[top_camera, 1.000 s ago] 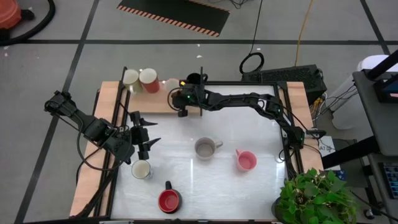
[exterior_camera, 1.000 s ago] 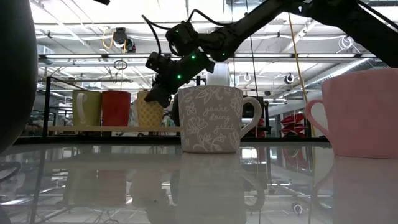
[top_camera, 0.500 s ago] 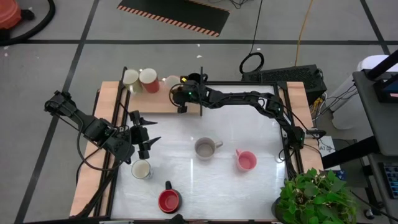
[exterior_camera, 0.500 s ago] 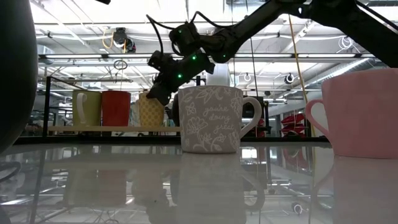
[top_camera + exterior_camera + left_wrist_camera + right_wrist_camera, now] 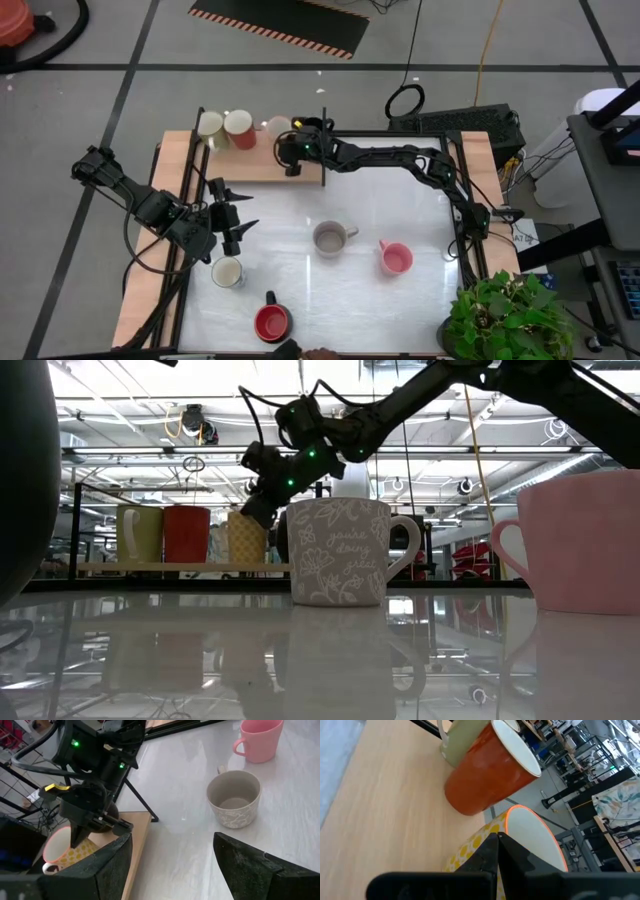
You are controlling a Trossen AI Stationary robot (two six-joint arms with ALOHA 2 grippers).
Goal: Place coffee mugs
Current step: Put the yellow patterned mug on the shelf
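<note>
Three mugs are lined up on the wooden board (image 5: 250,160) at the table's far edge: an olive mug (image 5: 210,124) at the board's left end, an orange-red mug (image 5: 239,123) touching it, and a yellow-patterned mug (image 5: 277,128) just right of that. The right gripper (image 5: 291,150) is held at the yellow-patterned mug, its fingers pressed together against its outside; in the right wrist view the dark fingers (image 5: 492,852) are seen shut with no rim between them. A black mug (image 5: 312,126) is partly hidden behind the right arm, also on the board, at its right end. Off the board, on the white table (image 5: 400,300), a grey mug (image 5: 329,238) stands centrally, a pink mug (image 5: 396,258) near its right, a cream mug (image 5: 228,271) well to its left and a red mug (image 5: 271,322) nearest the front edge. The left gripper (image 5: 232,213) is held above the cream mug, fingers spread wide and empty
</note>
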